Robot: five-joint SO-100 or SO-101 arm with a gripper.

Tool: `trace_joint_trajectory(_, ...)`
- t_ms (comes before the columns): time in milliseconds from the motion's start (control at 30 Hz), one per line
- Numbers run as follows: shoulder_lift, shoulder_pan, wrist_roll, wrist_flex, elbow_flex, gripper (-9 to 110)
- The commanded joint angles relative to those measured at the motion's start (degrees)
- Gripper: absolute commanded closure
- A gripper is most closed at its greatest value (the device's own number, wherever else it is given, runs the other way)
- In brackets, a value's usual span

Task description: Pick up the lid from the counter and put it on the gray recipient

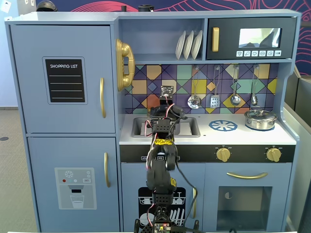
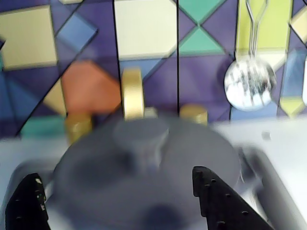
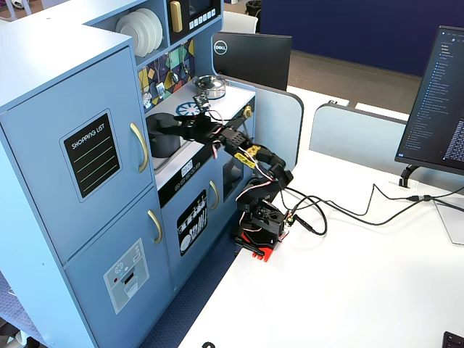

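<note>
As the wrist view shows, the lid (image 2: 144, 177), a blurred dark-gray disc with a center knob, lies between the two black fingertips of the gripper (image 2: 120, 201), whose jaws stand spread to either side of it; actual contact cannot be confirmed. In a fixed view the gray recipient (image 3: 164, 135) stands in the sink area under the gripper (image 3: 174, 125). Legible writing: "SHOPPING LIST" on the chalkboard panel (image 1: 65, 80); "DELL" on the monitor back (image 3: 250, 59).

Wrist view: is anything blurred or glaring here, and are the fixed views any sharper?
Wrist view: the lid up close is soft and smeared, while the tile wall behind is sharper; the hanging strainer shows bright glare. Both fixed views are sharp and evenly lit, with a reflection on the microwave window.
</note>
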Motion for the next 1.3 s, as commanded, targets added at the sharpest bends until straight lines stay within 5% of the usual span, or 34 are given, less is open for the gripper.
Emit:
trace_joint_trajectory(0, 16.4, -2.7, 1.0, 16.0, 0.0, 78)
trace_joint_trajectory(267, 32.5, -6.2, 5.8, 37.7, 11.7, 95)
trace_joint_trajectory(333, 33.2, -7.7, 6.3, 38.1, 16.9, 101)
trace_joint_trajectory(800, 39.0, -7.0, 5.3, 20.3, 52.7, 102)
trace_joint_trajectory(1067, 39.0, -4.6, 1.2, 21.5, 53.3, 102)
trace_joint_trajectory(1267, 39.1, -1.8, -4.4, 33.0, 53.3, 102)
